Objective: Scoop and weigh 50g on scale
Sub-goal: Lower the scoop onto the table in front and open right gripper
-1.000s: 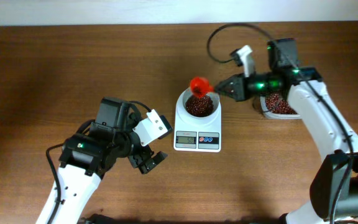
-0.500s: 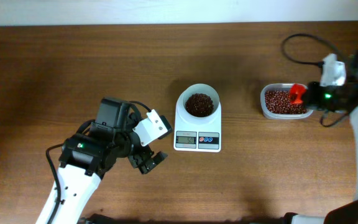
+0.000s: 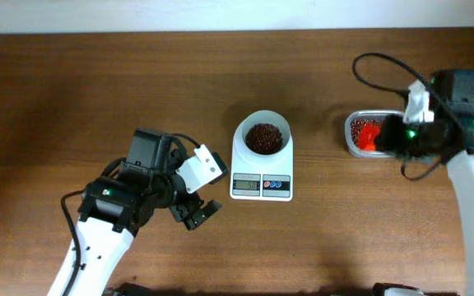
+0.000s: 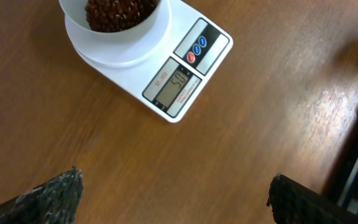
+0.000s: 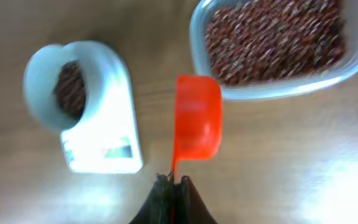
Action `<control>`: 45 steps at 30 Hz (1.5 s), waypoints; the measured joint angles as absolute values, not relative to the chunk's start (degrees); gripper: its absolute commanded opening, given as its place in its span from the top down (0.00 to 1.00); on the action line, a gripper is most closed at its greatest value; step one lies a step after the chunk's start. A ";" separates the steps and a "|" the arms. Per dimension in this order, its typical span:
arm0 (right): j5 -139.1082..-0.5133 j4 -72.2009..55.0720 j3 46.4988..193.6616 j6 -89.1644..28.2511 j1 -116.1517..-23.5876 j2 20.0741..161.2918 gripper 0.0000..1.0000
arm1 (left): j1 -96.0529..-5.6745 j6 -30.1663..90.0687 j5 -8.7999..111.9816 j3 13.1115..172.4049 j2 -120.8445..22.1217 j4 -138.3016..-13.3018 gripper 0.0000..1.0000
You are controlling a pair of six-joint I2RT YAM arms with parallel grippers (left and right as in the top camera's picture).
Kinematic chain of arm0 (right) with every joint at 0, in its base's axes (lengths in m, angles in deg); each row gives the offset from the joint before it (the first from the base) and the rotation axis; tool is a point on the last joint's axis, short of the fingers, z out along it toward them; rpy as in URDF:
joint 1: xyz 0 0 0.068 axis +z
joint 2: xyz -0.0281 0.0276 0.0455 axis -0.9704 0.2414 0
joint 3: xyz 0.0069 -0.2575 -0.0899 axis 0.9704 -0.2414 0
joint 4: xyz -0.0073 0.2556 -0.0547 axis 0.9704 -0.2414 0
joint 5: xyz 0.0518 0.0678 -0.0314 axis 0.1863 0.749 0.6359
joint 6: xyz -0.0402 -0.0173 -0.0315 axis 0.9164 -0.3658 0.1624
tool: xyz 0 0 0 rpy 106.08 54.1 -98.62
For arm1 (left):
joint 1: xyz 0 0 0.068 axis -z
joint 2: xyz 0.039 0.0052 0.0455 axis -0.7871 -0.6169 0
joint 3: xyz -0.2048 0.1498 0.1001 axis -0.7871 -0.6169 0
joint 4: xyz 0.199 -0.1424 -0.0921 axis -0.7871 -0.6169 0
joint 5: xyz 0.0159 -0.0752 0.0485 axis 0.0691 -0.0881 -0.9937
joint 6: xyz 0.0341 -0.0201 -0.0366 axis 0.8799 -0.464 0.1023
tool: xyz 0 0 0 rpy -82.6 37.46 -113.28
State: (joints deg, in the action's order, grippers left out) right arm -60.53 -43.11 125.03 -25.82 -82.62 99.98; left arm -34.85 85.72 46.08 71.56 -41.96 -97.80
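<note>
step in hand: refill or finish check. the right tool (image 5: pixel 171 185) is clenched on the handle of the red scoop (image 5: pixel 197 123), which hangs at the left rim of the tub (image 5: pixel 272 93), right of the scale (image 3: pixel 262 168). the left tool (image 4: pixel 174 186) is released, its fingers spread wide, and it hovers over bare bench (image 3: pixel 97 82) near-left of the scale, grasping nothing.

location of task items: one heap of beans (image 3: pixel 262 138) lies in the bowl (image 3: pixel 262 123) on the scale at mid-bench; the remaining stock lies in the tub.

next move, as judged: read the display (image 4: pixel 174 87). if short of target, dip the scoop into the tub, lift it level, carry it left and tip slowly over the bowl. if on target, put the scoop down.

view differences:
- overhead: shows both arms and the whole layout; the display is too small to read.
- left wrist: shows the display and buttons close up; digits are present but not surely legible. tub and scoop are out of frame.
- right wrist: blurred; shows the scoop cup apparently empty, and the grip on its handle.
</note>
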 measured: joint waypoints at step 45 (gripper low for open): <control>-27.57 -11.64 75.35 -19.29 -101.42 65.47 0.01 | -34.85 85.70 46.08 71.67 -42.01 -97.74 0.01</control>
State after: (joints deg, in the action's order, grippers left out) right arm -27.57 -11.64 75.35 -19.29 -101.42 65.47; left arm -34.85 85.70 46.08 71.67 -42.01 -97.74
